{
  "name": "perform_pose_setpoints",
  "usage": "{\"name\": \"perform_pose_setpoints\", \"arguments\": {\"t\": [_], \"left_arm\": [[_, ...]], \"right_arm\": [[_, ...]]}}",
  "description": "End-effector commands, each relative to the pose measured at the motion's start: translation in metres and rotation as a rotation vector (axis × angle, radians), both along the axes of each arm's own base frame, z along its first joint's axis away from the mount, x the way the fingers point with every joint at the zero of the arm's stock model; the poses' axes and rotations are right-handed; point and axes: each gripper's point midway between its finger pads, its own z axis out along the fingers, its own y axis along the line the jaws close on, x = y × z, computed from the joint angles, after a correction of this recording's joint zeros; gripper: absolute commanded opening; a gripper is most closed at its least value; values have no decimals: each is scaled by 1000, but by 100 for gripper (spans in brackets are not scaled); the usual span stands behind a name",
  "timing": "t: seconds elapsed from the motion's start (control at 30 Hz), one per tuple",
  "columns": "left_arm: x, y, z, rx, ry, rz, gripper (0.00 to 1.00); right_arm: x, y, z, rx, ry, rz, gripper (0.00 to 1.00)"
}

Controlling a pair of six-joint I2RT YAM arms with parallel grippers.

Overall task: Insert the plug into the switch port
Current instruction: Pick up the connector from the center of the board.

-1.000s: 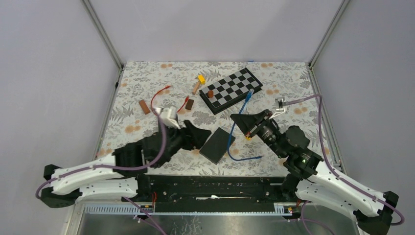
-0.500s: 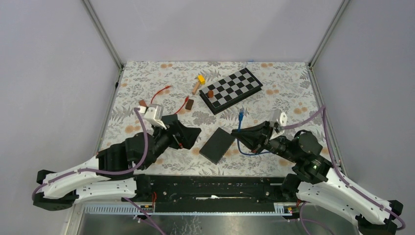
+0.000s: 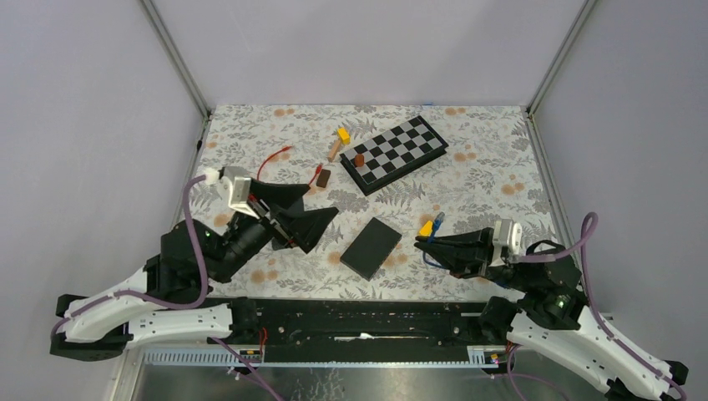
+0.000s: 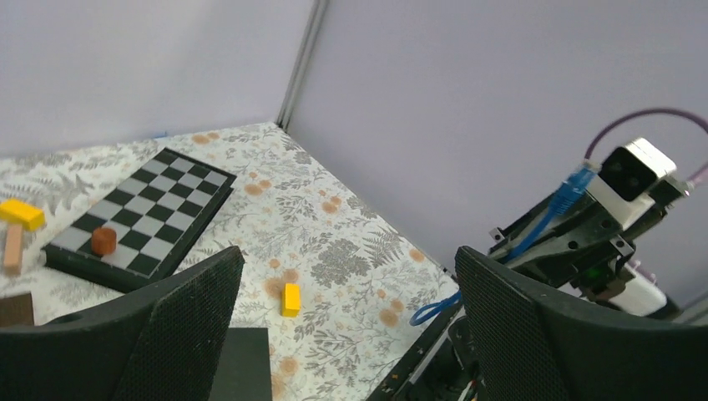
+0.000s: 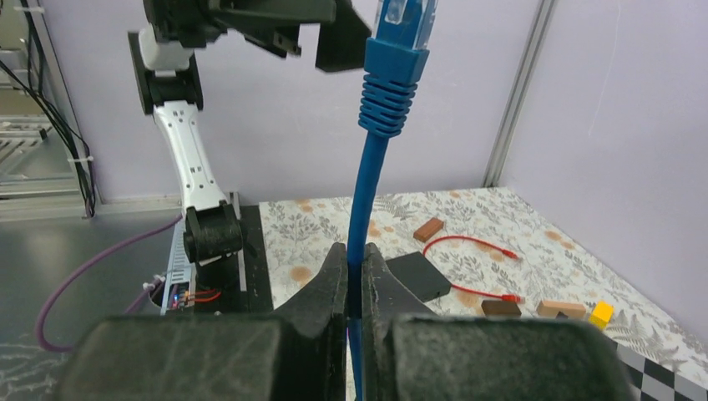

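Note:
The switch (image 3: 371, 247) is a flat black box lying on the floral mat between my arms; it also shows in the left wrist view (image 4: 242, 363) and the right wrist view (image 5: 417, 276). My right gripper (image 3: 436, 245) is shut on the blue cable (image 5: 367, 192), just right of the switch. The cable's blue plug (image 5: 396, 50) sticks up past the fingertips and also shows in the top view (image 3: 438, 219). My left gripper (image 3: 299, 210) is open and empty, raised to the left of the switch. Its fingers (image 4: 534, 326) stand wide apart.
A chessboard (image 3: 394, 152) with a brown piece lies at the back. A red cable (image 3: 275, 159), brown blocks (image 3: 245, 181) and a yellow block (image 3: 342, 134) lie at the back left. Another yellow block (image 3: 426, 228) sits by my right gripper. A loop of blue cable (image 4: 434, 309) hangs at the near edge.
My right arm pulled back toward the near edge. My right gripper carried the blue cable down and right. My left gripper moved left, away from the switch.

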Motion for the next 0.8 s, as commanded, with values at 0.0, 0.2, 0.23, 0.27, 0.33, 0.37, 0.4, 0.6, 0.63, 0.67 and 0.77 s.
{"name": "perform_pose_setpoints", "arguments": {"t": [0.0,0.2,0.23,0.27,0.33,0.37,0.4,0.6,0.63,0.67,0.77], "left_arm": [[-14,-23,18,106,-135,-119,99],[-12,-44,-3,214,-165,-154,99],[-19,-50,-4,216,-180,-200,99],[-27,-56,-6,219,-196,-252,99],[-41,-67,-8,225,-223,-348,97],[-46,-72,-10,234,-231,-381,95],[-48,-75,-12,241,-236,-399,94],[-40,-89,-23,286,-224,-385,90],[-34,-88,-25,287,-205,-351,90],[-21,-84,-28,283,-165,-272,91],[33,-52,-59,324,32,81,99]], "right_arm": [[9,0,3,-18,14,-46,2],[20,1,-6,-35,98,-86,0],[20,4,-10,-54,108,-78,0],[19,6,-14,-76,119,-69,0],[16,10,-20,-105,164,-42,0],[16,12,-23,-120,177,-32,0],[14,14,-25,-131,183,-17,0],[5,21,-29,-159,199,46,0],[8,20,-29,-154,206,33,0],[10,19,-29,-148,213,16,0],[25,12,-30,-110,269,-76,0]]}}
